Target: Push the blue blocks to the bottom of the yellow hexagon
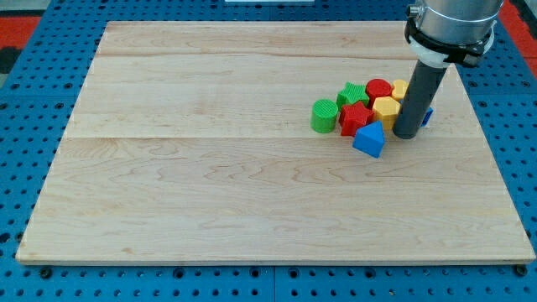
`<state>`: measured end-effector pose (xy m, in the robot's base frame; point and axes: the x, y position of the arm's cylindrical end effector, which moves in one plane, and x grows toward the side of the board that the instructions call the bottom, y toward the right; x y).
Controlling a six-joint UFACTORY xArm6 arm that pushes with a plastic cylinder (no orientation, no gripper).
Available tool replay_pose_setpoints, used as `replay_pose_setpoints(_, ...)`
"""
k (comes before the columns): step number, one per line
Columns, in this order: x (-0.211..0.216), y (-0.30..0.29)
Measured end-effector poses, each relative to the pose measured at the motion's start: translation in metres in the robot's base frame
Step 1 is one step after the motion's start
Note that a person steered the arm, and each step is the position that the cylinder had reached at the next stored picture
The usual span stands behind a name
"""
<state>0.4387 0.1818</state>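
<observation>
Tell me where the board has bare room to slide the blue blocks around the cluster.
Bare wood runs from the green cylinder to the view's left edge, and across the whole bottom half below the blue triangular block. It is crowded at upper right: the red block, yellow hexagon and neighbours touch, with my tip among them, hiding most of a second blue block.

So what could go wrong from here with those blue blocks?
1. My tip sits inside a tight cluster; pushing may drag the yellow hexagon or the red block along.
2. The second blue block is mostly hidden behind the rod, so contact is hard to judge.
3. The blue triangular block may rotate and slip off my tip.
</observation>
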Motion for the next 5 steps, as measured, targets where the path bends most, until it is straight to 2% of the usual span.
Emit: replay_pose_setpoints(5, 0.0005, -0.0009)
